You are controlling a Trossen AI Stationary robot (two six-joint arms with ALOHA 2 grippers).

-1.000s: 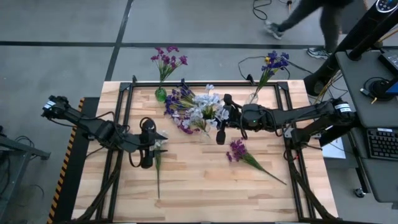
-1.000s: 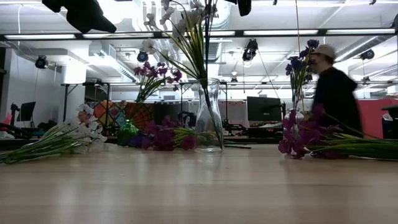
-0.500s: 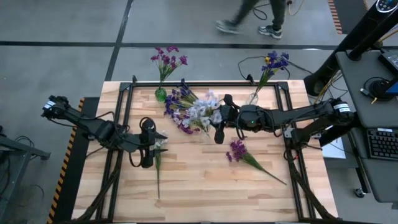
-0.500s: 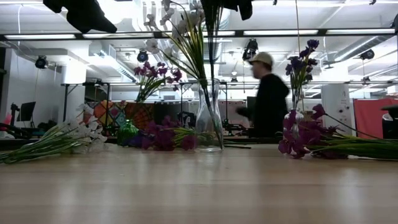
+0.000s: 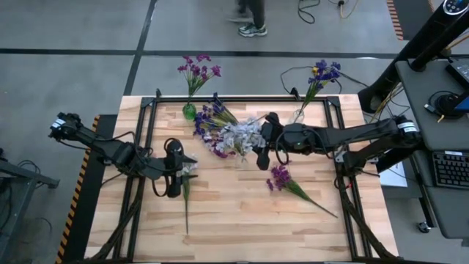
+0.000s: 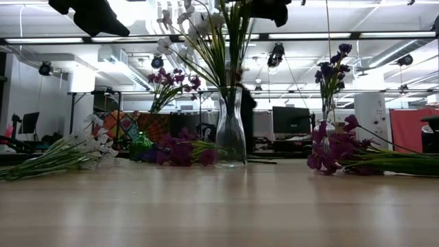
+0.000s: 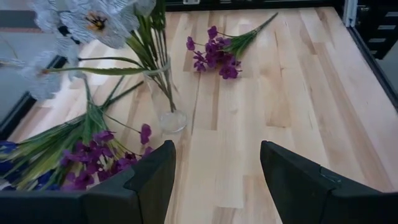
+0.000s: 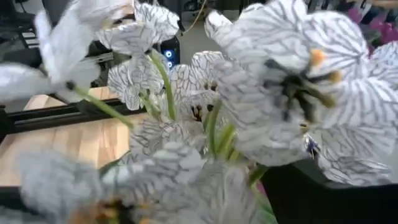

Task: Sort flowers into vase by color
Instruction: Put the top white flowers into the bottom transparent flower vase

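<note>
A clear vase (image 6: 231,127) stands mid-table on its base and holds white flowers (image 5: 238,136), whose stems rise upright from its neck. My right gripper (image 5: 256,141) is open, high beside those blossoms (image 8: 280,81), which fill its wrist view. My left gripper (image 5: 185,169) is open and hangs above a white spray (image 5: 185,192) that lies flat on the table. A magenta spray (image 5: 282,178) lies to the right. A pile of purple and blue sprays (image 5: 209,121) lies behind the vase. My right gripper has the white blossoms right before and between its open fingers (image 8: 311,193). The blossoms hide the fingertips, so I cannot tell whether a finger touches them.
At the far edge, a green vase (image 5: 190,111) holds magenta flowers (image 5: 198,70) and a clear vase (image 5: 299,114) holds blue-violet flowers (image 5: 322,73). A dark frame (image 5: 242,97) rims the table. The near half of the table (image 5: 242,220) is mostly bare wood. A person stands beyond the table.
My right gripper has opened. The white spray has sunk into the clear vase, and its stems now stand upright in the neck. Its blossoms have drifted a little toward the table's left and near side. A person has walked leftward behind the table.
</note>
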